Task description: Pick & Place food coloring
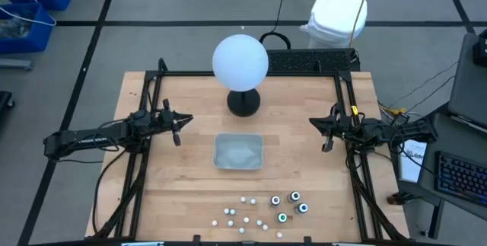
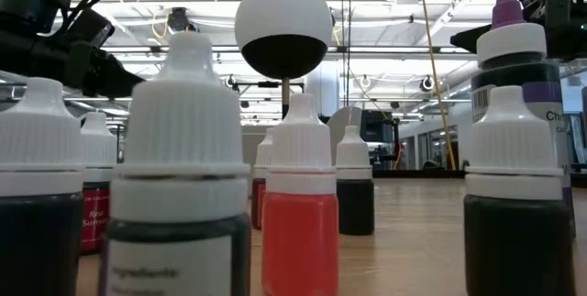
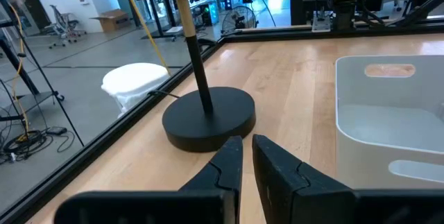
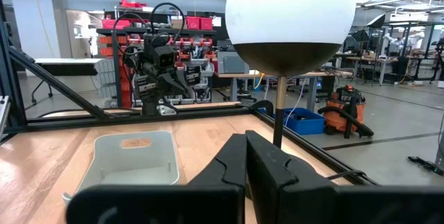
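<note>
The food coloring bottles [image 1: 266, 210] stand upright in a loose cluster on the wooden table near its front edge. Dark round ones with ringed tops [image 1: 289, 204] are to the right and smaller white ones [image 1: 242, 214] to the left. In the low view they fill the foreground, among them a red bottle [image 2: 301, 213]. My left gripper [image 1: 177, 126] hovers at the table's left side, shut to a thin slit [image 3: 246, 156] with nothing in it. My right gripper [image 1: 327, 133] hovers at the right side, shut [image 4: 246, 156] and holding nothing. Both are far from the bottles.
A shallow grey tray [image 1: 238, 152] lies at the table's middle. Behind it a white globe [image 1: 240, 62] stands on a black round base [image 1: 243, 103]. Black frame rails [image 1: 149, 101] run along the table's sides. A white bag [image 1: 338, 14] sits beyond the far edge.
</note>
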`<state>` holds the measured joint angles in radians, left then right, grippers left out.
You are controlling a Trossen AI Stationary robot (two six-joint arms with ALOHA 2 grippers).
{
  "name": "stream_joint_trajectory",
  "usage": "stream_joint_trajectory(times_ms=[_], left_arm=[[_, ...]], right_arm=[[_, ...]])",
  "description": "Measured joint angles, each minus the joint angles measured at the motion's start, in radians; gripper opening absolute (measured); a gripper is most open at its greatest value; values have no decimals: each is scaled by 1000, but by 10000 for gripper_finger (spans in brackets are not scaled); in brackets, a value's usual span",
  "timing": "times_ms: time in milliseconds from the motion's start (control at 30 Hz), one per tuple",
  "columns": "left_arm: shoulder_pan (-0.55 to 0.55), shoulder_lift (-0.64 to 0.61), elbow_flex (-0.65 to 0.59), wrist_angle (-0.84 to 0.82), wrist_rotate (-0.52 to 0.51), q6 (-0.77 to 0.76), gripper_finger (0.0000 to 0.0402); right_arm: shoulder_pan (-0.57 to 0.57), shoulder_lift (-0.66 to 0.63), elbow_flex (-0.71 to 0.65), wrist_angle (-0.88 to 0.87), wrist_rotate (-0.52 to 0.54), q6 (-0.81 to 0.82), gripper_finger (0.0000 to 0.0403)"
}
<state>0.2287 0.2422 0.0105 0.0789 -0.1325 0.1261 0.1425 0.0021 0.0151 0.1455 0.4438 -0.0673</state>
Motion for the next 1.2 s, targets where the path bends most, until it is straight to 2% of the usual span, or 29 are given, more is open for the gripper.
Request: stream_joint_trajectory(times_ms=[467, 667, 967, 1200], left_arm=[[0, 0, 0, 0, 0, 1, 42], [0, 0, 0, 0, 0, 139, 42], [0, 0, 0, 6, 1, 123, 42], [-1, 0, 0, 69, 27, -136, 42]], right_arm=[[0, 0, 0, 0, 0, 0, 0], [0, 0, 0, 0, 0, 0, 0], [0, 0, 0, 0, 0, 0, 0], [0, 0, 0, 5, 0, 2, 0]])
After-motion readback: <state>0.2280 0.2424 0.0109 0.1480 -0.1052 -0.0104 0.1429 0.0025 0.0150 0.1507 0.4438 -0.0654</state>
